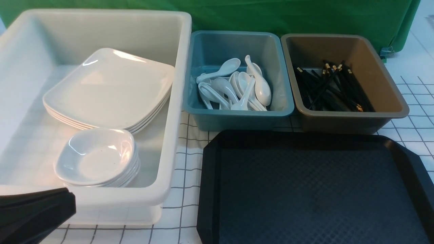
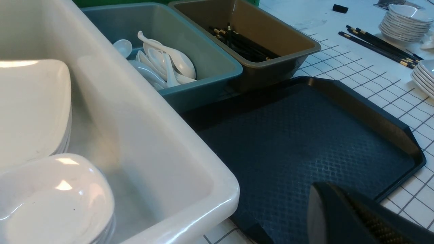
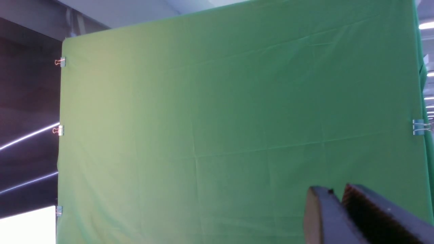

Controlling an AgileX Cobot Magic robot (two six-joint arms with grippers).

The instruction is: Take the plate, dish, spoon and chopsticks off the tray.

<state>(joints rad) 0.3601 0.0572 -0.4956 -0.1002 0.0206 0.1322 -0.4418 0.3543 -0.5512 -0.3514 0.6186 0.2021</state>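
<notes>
The left gripper (image 1: 51, 206) sits pinched shut and empty by the white tub's front edge, left of the bare tray (image 1: 315, 189), the right gripper (image 3: 334, 200) barely parted, holding nothing, with plate (image 1: 108, 88), spoon (image 1: 257, 83) and chopsticks (image 1: 334, 88) binned, so clearing looks finished.

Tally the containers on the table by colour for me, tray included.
white tub: 1
teal tub: 1
brown tub: 1
black tray: 1
Total: 4
</notes>
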